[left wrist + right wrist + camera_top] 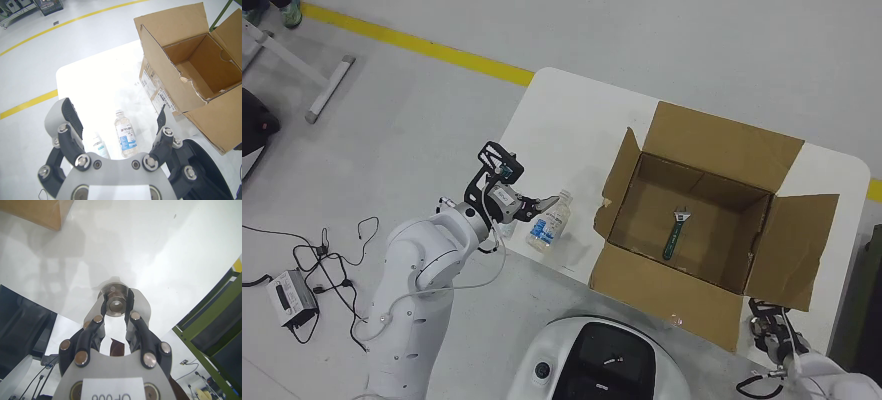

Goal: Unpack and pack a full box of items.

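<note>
Closest to my right wrist lens, the right claw is clamped round a stubby steel fitting, a pad pressed to each side of it, low over the white table. I cannot tell whether the fitting touches the surface. A corner of the cardboard box sits well beyond the claw's tips.

On the left wrist feed, the left claw stands wide open, gripping nothing. A clear bottle lies on its side just ahead of that claw, between the lines of its fingers, with its cap pointing away. This feed also brings out a smaller white bottle just beside the clear one, close under the claw's base. The box stands farther out to one side, flaps open.

My top view looks straight down into the box, where a green-handled wrench lies flat on the floor, well apart from both claws.
</note>
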Robot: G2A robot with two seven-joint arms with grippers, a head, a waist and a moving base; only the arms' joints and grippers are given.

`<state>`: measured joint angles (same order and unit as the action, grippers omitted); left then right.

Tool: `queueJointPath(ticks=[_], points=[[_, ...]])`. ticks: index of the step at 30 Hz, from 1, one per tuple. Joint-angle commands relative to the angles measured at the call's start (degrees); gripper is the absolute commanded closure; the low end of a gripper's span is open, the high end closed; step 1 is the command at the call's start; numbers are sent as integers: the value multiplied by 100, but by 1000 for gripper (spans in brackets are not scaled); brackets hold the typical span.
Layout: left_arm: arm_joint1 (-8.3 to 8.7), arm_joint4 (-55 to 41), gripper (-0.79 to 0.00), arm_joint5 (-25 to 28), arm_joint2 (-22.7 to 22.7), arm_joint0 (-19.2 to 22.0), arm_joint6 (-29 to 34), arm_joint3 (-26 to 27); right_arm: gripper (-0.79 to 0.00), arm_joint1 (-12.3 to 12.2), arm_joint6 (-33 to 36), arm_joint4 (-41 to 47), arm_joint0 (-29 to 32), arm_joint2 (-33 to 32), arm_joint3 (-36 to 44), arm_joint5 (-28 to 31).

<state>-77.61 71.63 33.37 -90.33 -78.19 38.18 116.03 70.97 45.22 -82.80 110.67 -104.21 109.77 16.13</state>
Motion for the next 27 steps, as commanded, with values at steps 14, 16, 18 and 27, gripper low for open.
queueJointPath(ticks=[14,16,18,27], points=[[0,0,-785,0,0,0,0,0,-486,-47,170,243,290,-410,607,220],[0,0,-785,0,0,0,0,0,-493,-51,172,579,521,-704,1026,365],[0,0,-785,0,0,0,0,0,-505,-54,146,1024,795,-1126,1489,548],[0,0,-785,0,0,0,0,0,-289,-45,-227,3284,1620,-3293,2488,1681]])
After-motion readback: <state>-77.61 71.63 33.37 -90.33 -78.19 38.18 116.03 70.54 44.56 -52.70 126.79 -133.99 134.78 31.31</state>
